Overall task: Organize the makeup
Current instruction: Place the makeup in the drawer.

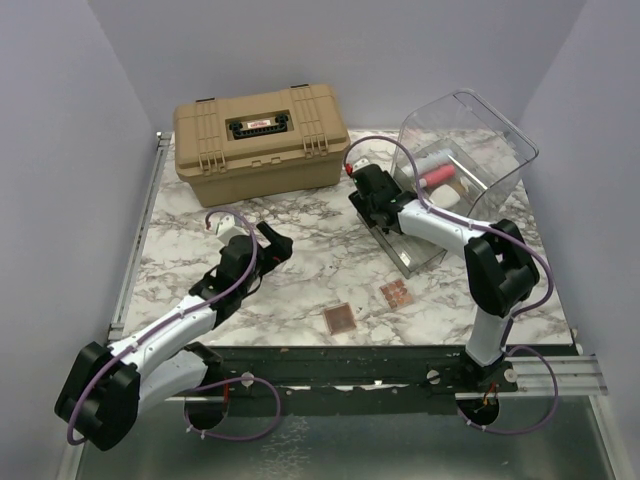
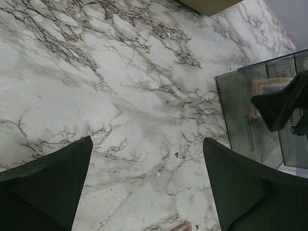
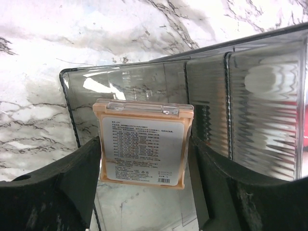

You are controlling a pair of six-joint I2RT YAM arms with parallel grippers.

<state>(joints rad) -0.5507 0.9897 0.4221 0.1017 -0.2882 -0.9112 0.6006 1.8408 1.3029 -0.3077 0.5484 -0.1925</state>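
Only the right wrist shows us the right gripper pinching a palette over the drawer — hidden overhead. Our left gripper gapes above the table.

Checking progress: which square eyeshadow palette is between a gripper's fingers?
The label-up palette in the right gripper, over the grey drawer; the front-left palette and front-right palette lie on the marble table.

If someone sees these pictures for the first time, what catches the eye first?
The right gripper holds a peach palette, label side up, over the grey drawer pulled out of the clear bin. Behind on the left stands a large tan case; two more palettes lie near the front edge.
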